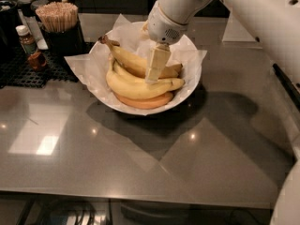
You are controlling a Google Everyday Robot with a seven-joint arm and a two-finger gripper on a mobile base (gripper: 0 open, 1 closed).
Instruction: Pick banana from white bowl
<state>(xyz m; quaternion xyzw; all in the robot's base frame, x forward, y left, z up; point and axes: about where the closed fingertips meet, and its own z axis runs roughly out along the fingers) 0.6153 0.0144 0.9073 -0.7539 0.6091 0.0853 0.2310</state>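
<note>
Several bananas (136,87) in white bowl (193,84) beneath gripper (153,75)

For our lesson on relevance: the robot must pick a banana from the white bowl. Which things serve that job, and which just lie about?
Job in hand:
bananas
white bowl
tool, inside the bowl at the top banana

Lying about:
cup of wooden sticks
small bottle
black mat

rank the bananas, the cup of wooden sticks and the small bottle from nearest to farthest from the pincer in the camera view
The pincer hangs over the white bowl.
1. bananas, directly beneath it in the bowl
2. cup of wooden sticks, back left
3. small bottle, far left
</note>
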